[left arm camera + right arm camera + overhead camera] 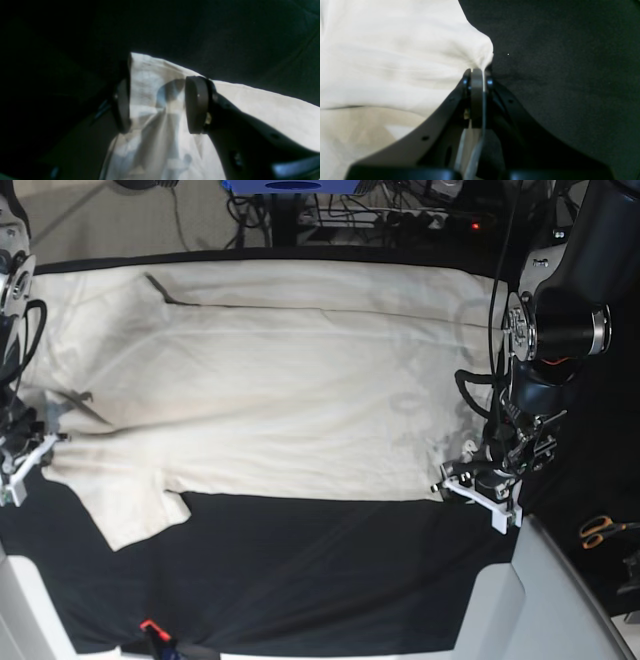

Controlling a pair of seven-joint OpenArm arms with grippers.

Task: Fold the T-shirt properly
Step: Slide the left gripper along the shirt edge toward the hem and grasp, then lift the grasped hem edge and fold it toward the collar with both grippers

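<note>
Left wrist view: the left gripper (157, 105) stands over a corner of the cream T-shirt (160, 140), its two dark round pads set apart with bare cloth showing between them. One pad lies at the shirt's edge, the other over the cloth; nothing is clamped between them. Beyond the shirt's upper edge lies the black table cloth (225, 32), mostly in deep shadow.

Right wrist view: the right gripper (477, 75) has its jaws pressed together on a pinched edge of the T-shirt (395, 62). Cloth bunches into a peak just above the fingertips and spreads away to one side in soft folds. On the other side of the gripper is the black table cloth (570, 75).

Base view: the T-shirt (280, 380) lies spread wide across the far half of the black table cloth (330, 570), one short sleeve (135, 515) hanging toward the near edge. The left gripper (478, 485) sits at the shirt's near corner on one side; the right gripper (22, 465) holds the shirt's edge on the opposite side. Orange-handled scissors (600, 531) lie well apart from the shirt, past the left gripper. A small red and black clip (152, 630) sits at the table cloth's near edge.
</note>
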